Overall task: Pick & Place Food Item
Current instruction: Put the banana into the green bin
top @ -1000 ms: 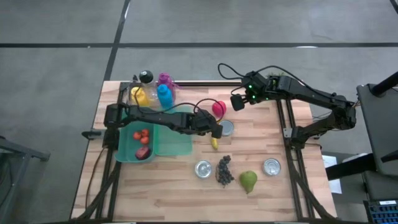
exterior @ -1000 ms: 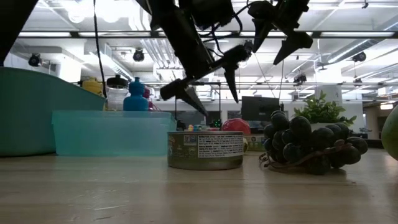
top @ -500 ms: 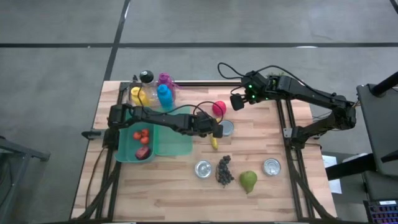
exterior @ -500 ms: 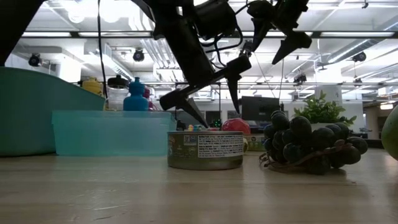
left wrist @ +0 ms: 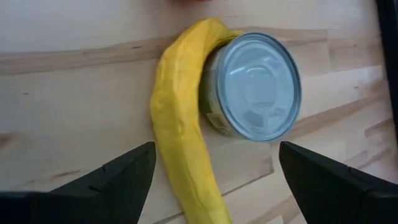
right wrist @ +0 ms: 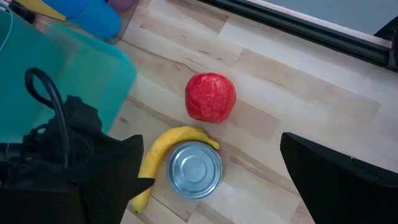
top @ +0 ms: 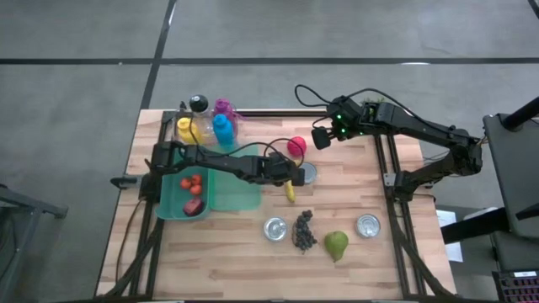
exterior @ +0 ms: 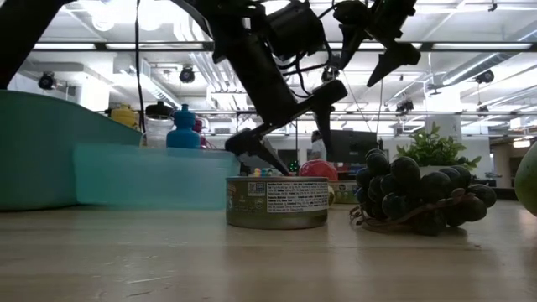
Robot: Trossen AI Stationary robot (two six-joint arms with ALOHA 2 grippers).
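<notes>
Wooden table [top: 236, 244]: left pincer [left wrist: 211, 177] open over banana [left wrist: 180, 143].

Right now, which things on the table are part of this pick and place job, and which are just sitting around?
In the job:
- banana
- left gripper, open above it
- teal bin

Lying about:
- tin can touching the banana
- red apple
- grapes
- pear
- bottles

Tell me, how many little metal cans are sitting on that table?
3. One can sits mid-table, touching the banana. A second can lies beside the grapes near the front edge. The third can stands right of the pear. None seems hidden.
</notes>
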